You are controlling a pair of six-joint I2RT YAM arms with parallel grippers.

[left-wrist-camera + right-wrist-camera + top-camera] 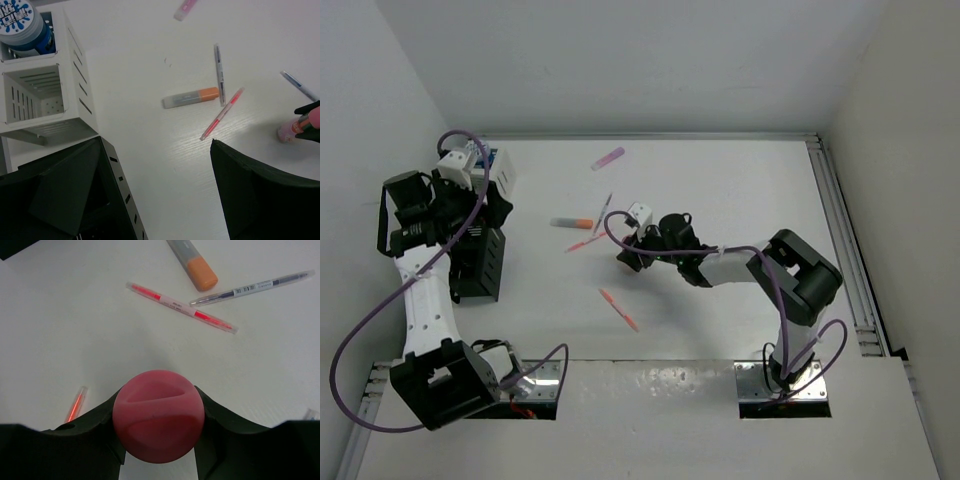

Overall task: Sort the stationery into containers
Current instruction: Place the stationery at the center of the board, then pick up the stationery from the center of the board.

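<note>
Pink-capped bottle (pixel 157 417): it is gripped by its body, just below the cap, near the middle of the table (pixel 740 200). The cap is seen end-on from the right wrist, with the gripper reaching in mostly from the side. Whether its base is off the surface cannot be told.
Right gripper (pixel 630 258): it is closed partway onto the bottle's body, with a finger pressed to each side.
Left gripper (pixel 157 145): it is spread wide with nothing held. It is poised over the organisers at the left, probably so that items can be dropped in or taken over there.
White organiser (pixel 75 65): it is set at the far left. A blue-capped jar (pixel 17 20) is lodged in one square compartment, and the compartment next to it is seen empty.
Black organiser (pixel 120 185): it is placed just beside the white one. Its inside is hidden, so its contents cannot be told.
Loose stationery: an orange-capped highlighter (pixel 192 97), a pink pen (pixel 222 114) and a clear pen (pixel 219 75) are clustered between the bottle and the organisers. A pink marker (pixel 184 9) is left farther back, and an orange-red pen (pixel 620 308) nearer the arms.
Progress: most pieces are judged unsorted, and the bottle must be carried leftward to either box.
</note>
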